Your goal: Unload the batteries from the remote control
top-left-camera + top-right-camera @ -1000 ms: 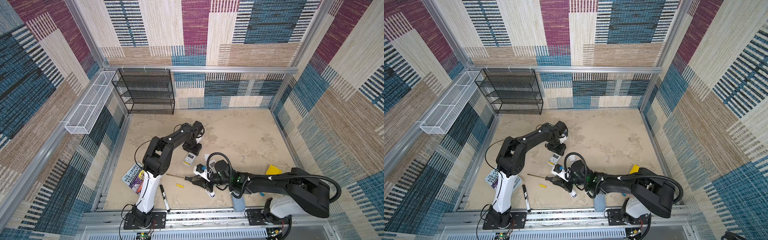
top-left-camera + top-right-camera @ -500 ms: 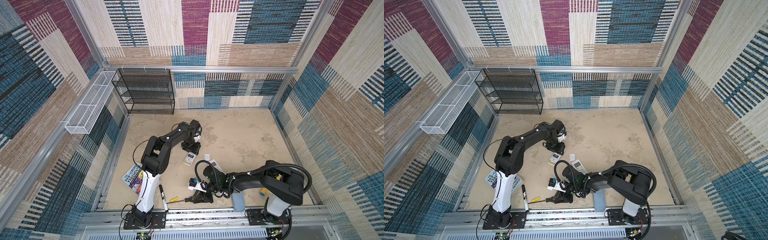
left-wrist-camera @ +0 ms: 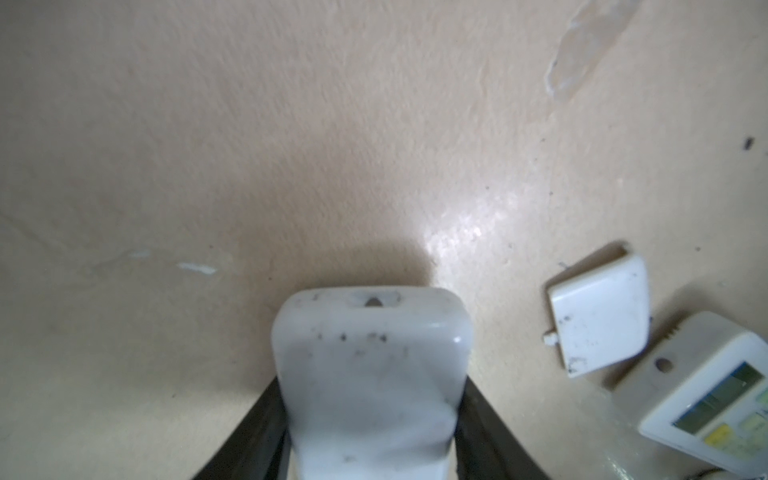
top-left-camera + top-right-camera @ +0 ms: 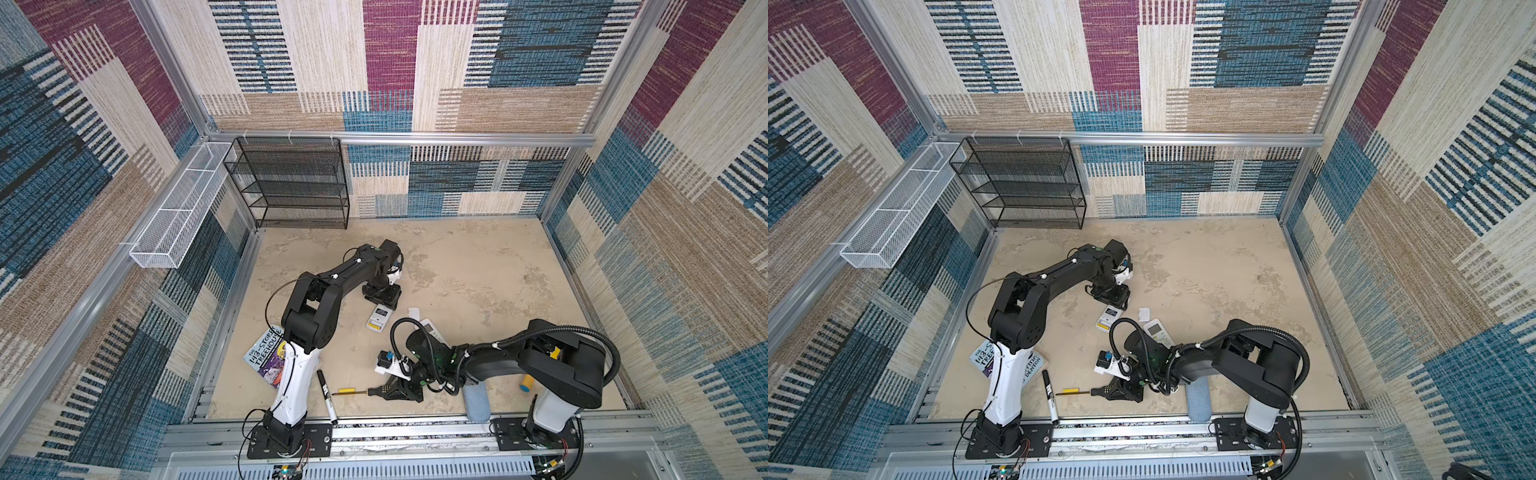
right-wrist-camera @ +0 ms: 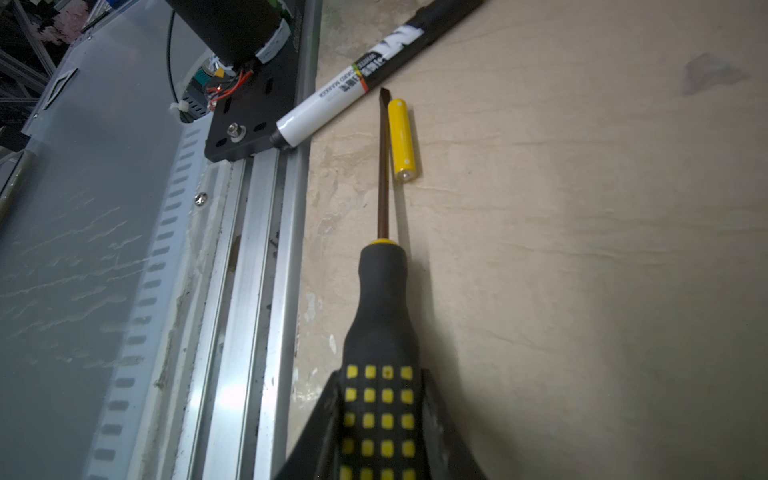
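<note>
The right gripper (image 5: 380,376) is closed narrow on the black handle of a screwdriver (image 5: 382,299), which has yellow squares on it. The shaft points straight ahead from the jaws and lies low over the table (image 5: 582,249). The yellow battery (image 5: 401,139) lies on the table ahead of this gripper, just beside the blade end of the shaft and parallel to it. A little further ahead lies a black and white marker (image 5: 353,79), close to the metal rail at the table edge.

The left gripper (image 3: 372,376) holds the white remote control (image 3: 370,332) at a medium width, with a black finger on each side of the body. In a top view the remote control (image 4: 377,319) reaches out from this gripper towards the right arm. A yellow strip shows at its end away from the jaws — maybe a cell in the compartment, but the view is too small to be sure. Beside this gripper lie a loose white battery cover (image 3: 598,316) and, touching it, a second remote (image 3: 706,399) with its display up.
</note>
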{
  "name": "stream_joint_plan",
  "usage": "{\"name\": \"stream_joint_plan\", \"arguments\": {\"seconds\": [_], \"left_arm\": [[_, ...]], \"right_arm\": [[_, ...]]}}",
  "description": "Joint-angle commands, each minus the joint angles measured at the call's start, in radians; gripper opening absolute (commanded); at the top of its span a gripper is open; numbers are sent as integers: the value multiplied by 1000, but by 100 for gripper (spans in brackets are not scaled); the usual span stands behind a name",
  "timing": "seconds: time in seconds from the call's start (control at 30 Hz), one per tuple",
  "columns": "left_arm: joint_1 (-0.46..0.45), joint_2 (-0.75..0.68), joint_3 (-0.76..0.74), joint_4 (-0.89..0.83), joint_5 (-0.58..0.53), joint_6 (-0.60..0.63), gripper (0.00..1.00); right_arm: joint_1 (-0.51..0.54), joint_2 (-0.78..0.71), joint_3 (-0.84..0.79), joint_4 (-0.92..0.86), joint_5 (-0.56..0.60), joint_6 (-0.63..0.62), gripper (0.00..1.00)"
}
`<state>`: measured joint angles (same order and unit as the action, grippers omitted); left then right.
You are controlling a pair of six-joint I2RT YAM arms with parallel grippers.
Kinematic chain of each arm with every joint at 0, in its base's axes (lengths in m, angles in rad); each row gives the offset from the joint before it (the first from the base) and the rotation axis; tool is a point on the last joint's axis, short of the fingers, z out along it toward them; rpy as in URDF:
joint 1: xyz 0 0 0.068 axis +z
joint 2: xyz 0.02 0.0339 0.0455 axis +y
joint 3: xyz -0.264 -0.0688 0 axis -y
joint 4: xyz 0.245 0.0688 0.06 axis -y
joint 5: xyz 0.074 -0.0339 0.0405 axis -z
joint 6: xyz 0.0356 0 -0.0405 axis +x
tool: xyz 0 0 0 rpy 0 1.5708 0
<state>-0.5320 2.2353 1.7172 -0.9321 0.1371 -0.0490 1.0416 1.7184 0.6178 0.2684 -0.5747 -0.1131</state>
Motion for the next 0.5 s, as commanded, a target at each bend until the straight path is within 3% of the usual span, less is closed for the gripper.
{"name": "stream_joint_plan", "arguments": {"seconds": [0.0, 0.27, 0.47], "left_arm": [[6, 61, -51, -40, -39, -11, 21], [6, 59, -41, -40, -45, -20, 22], [6, 53, -34, -42, -80, -37, 34]], "right_arm": [[-12, -1, -13, -92, 129, 51, 0], [-43, 5, -8, -55, 188, 77, 0], [-50, 24, 10, -60, 222, 83, 0]]}}
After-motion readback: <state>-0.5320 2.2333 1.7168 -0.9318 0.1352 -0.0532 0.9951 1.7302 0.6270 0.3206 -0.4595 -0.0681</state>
